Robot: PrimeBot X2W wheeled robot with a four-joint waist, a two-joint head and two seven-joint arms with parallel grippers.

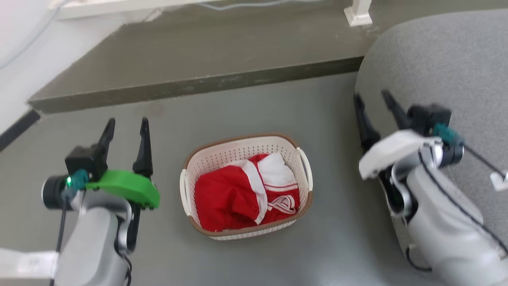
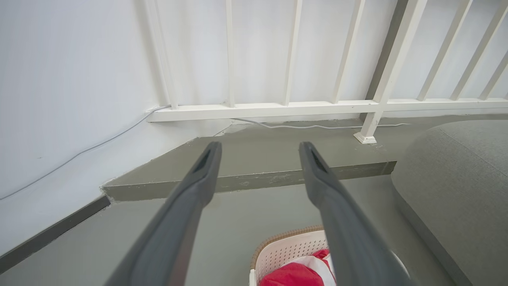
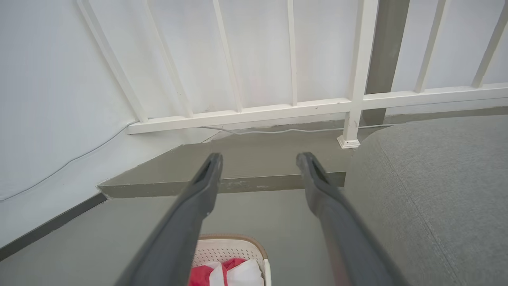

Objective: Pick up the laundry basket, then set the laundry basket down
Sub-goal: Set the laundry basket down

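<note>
Pale grey forearms (image 1: 93,246) trail black cables (image 1: 60,230). The left tool (image 1: 127,121), at 8 o'clock, wears a green shroud (image 1: 123,186); the right tool (image 1: 371,94), at 3 o'clock, a white one.

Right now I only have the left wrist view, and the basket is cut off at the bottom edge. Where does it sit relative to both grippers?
Observer: In the head view, the laundry basket stands on the floor between the left gripper and the right gripper. It touches neither.
Operator: Is the right gripper open?
Observer: Yes, its fingers are spread. They show against the edge of the grey cushion.
Operator: Are the handles free?
Observer: The left handle and the right handle are both uncovered. The red and white clothing lies inside the basket, off both.
</note>
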